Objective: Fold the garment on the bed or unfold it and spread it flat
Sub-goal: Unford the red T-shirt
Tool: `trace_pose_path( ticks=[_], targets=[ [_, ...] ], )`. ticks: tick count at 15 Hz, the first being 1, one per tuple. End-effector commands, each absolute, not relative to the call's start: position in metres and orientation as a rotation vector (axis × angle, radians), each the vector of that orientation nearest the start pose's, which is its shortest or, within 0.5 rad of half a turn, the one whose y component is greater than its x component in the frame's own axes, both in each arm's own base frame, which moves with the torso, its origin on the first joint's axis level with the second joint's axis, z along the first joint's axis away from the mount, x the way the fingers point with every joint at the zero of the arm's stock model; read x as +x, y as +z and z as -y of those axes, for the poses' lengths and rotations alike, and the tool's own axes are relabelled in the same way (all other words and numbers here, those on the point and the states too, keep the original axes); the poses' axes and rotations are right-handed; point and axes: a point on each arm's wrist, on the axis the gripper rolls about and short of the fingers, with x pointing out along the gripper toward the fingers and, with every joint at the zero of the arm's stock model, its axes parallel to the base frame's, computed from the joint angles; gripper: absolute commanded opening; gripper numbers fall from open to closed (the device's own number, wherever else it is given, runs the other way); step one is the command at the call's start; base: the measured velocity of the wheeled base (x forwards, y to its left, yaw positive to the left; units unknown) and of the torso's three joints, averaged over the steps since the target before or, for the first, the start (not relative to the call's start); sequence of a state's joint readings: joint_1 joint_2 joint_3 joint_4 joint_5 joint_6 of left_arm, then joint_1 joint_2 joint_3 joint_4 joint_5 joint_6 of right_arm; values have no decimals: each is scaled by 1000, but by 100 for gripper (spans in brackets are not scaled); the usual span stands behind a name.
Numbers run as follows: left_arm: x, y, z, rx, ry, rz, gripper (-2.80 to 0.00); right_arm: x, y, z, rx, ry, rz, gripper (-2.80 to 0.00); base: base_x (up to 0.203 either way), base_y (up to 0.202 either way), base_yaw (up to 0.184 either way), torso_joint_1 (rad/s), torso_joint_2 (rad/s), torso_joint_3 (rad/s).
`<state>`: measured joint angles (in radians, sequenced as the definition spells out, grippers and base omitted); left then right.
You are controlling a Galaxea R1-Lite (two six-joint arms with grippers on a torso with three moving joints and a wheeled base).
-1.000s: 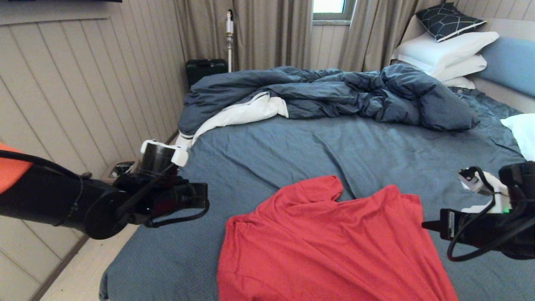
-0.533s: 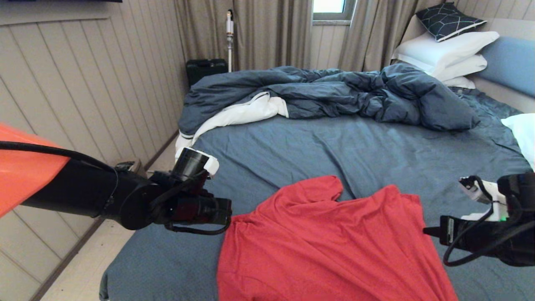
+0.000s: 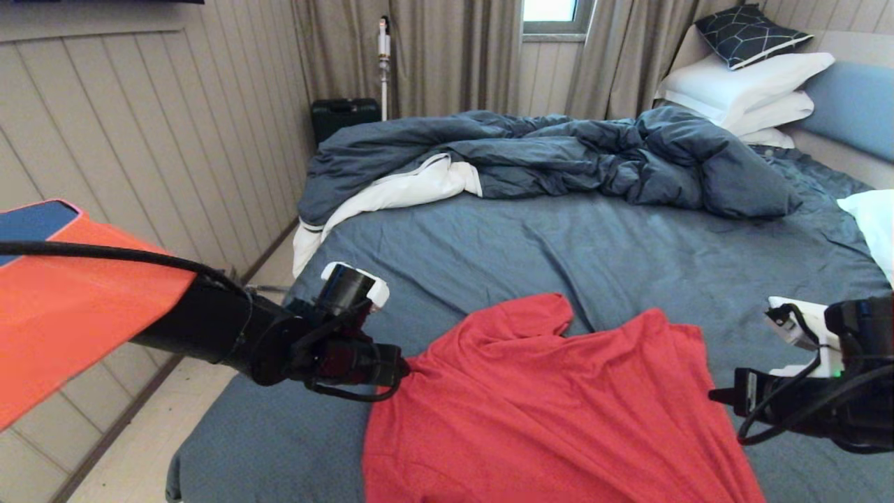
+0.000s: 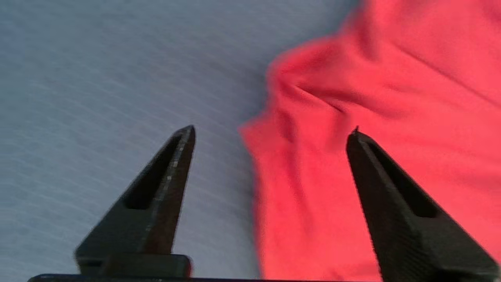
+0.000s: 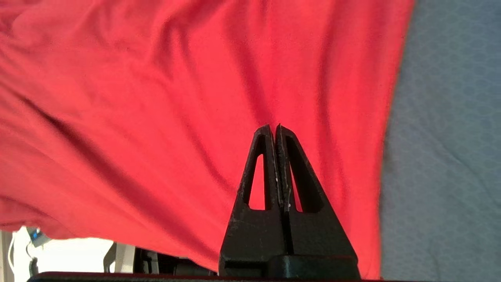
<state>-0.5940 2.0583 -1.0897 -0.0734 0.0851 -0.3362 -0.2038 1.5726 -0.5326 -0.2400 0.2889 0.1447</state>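
The garment, a bright red T-shirt, lies plain side up on the near part of the bed, with one sleeve bunched toward the far side. My left gripper is at its left corner. In the left wrist view that gripper is open, and the garment's edge lies between the two fingers, one over cloth and one over sheet. My right gripper points at the garment's right edge. It is shut just over the red cloth, with nothing seen pinched.
A rumpled dark blue duvet fills the far half of the bed, with stacked white pillows at the far right and another white pillow at the right edge. A panelled wall and a strip of floor run along the left.
My left arm has swung right and down to the garment's left corner, and its gripper has opened. The right arm has sunk a little. The garment has not moved.
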Motion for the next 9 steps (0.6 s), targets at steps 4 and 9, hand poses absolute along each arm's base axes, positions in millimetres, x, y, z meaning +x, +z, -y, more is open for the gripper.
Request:
trace_pose_path(
  ticks=[4, 9],
  targets=[
    [319, 66, 212, 11, -284, -924, 0, 220, 112, 44, 350, 15, -789, -280, 0, 0, 0, 0, 0, 0],
    [318, 65, 211, 23, -281, -935, -280, 221, 109, 44, 354, 14, -801, -280, 0, 0, 0, 0, 0, 0]
  ],
)
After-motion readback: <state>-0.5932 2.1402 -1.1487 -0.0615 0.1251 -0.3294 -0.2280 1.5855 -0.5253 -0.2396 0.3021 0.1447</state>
